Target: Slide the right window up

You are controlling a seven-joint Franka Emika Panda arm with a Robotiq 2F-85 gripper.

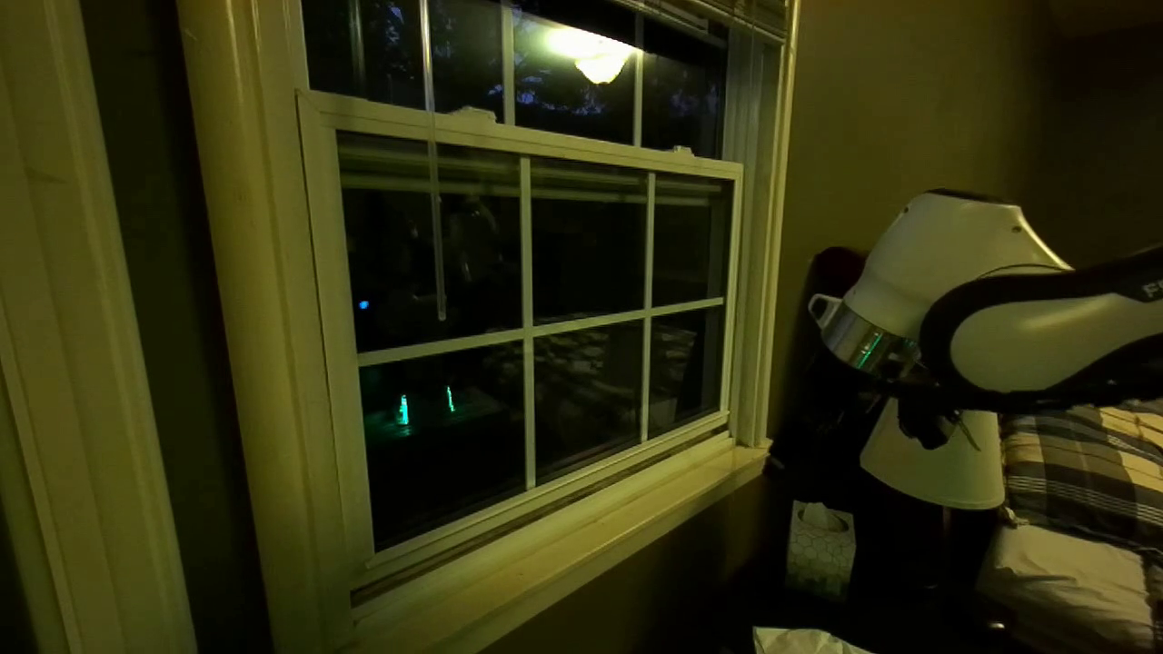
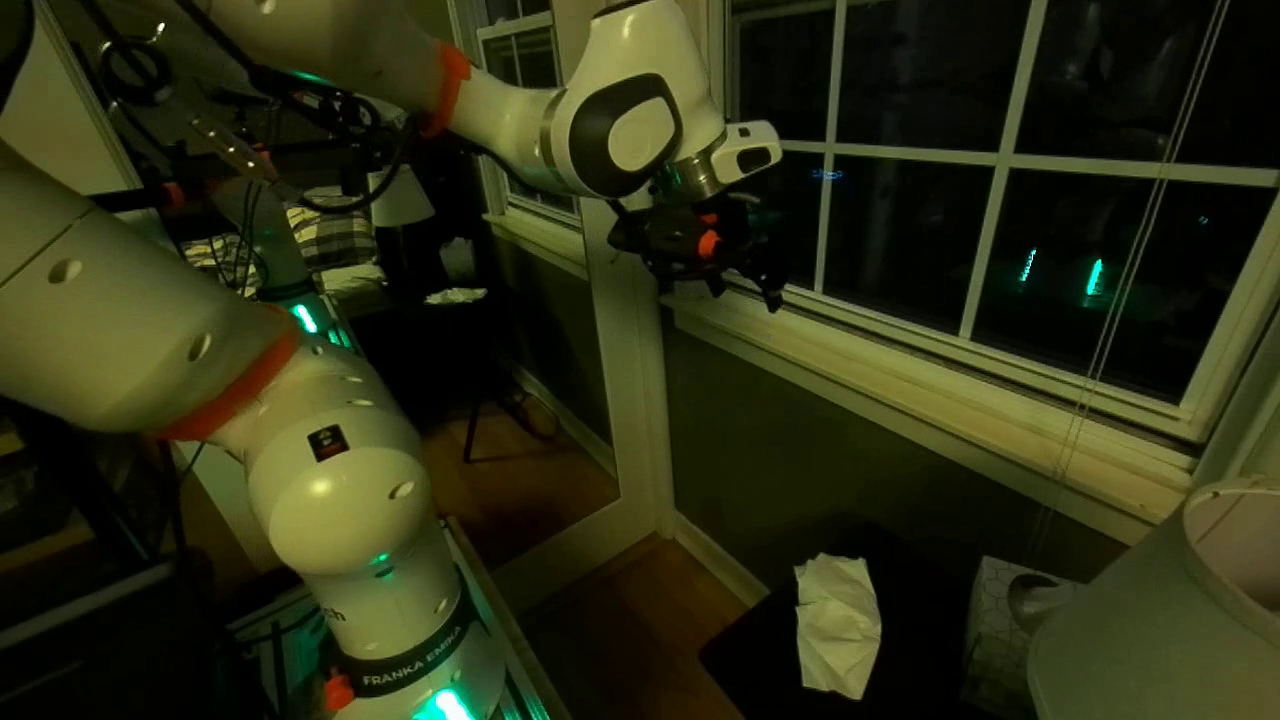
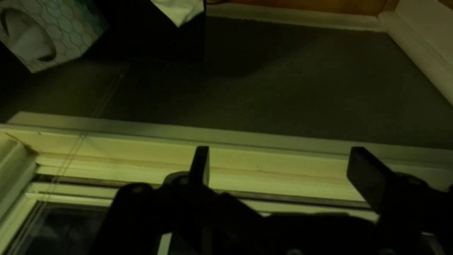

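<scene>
the right window (image 1: 527, 325), a cream six-pane sash, sits low in its frame (image 1: 241, 300), its bottom rail (image 1: 545, 495) just above the sill (image 3: 269, 177), so i'd judge the lift not yet made. a dark strip (image 3: 283, 197) runs between rail and sill (a gap or merely a seal, i can't tell which).

in the wrist view the gripper (image 3: 279, 157) has its jaws spread wide apart with nothing held between them, the tips seen against the sill; whether they touch any wood i can't say. the low placing makes sense: a sash that slides up is best pushed from under its bottom rail, so the arm (image 2: 340, 500) seems to reach across for that edge. the spread might also let it press at two spots, against jamming. the blind cord (image 2: 1128, 272) hangs in front of the sash, presumably for a person's reach.

below, a dark worktop (image 2: 920, 640) seems to carry a crumpled white sheet (image 2: 838, 625) and, just beside a lamp (image 2: 1130, 620), a tissue box (image 3: 67, 32); everyday bedside things, i'd guess, and well apart from the jaws.

the black band (image 2: 412, 645) around the arm's base reads "franka emika". just above it a word shows only its ending, "ch". a small label (image 2: 327, 443) higher up is too small to read, and in an exterior view a word on a dark link (image 1: 1104, 277) is cut off after its "f". the tissue box has a hexagon pattern but no brand that i can make out.
</scene>
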